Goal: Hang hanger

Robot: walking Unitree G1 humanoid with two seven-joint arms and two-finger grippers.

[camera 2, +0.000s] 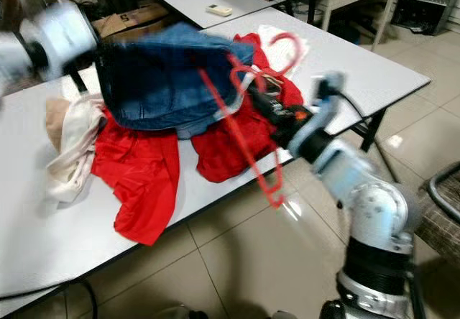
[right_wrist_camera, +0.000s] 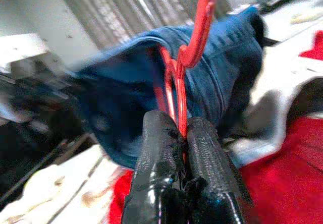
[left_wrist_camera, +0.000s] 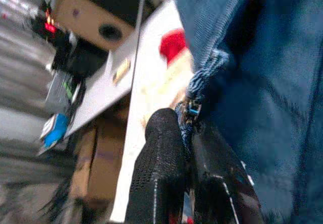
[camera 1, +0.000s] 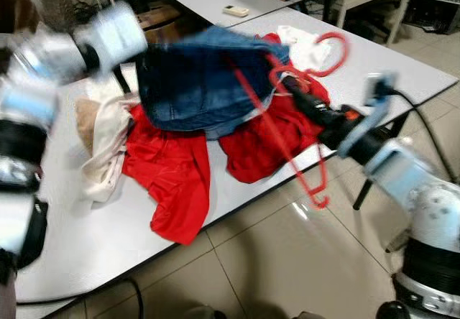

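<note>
Denim fills the middle of the head view: we hold the blue jeans [camera 1: 205,82] lifted over the white table [camera 1: 86,240], our left gripper [camera 1: 118,75] at their edge and our right gripper [camera 1: 291,89] at the red hanger [camera 1: 287,139], which hangs half inside the cloth above a red garment [camera 1: 172,175].

From the left wrist, our fingers [left_wrist_camera: 161,168] are pressed together on the frayed jean hem.

From the right wrist, the fingers [right_wrist_camera: 156,158] pinch the hanger's thin red wire just under its hook.

We judge the wire could twist or slip in so narrow a pinch, and the heavy denim could slide off.
</note>
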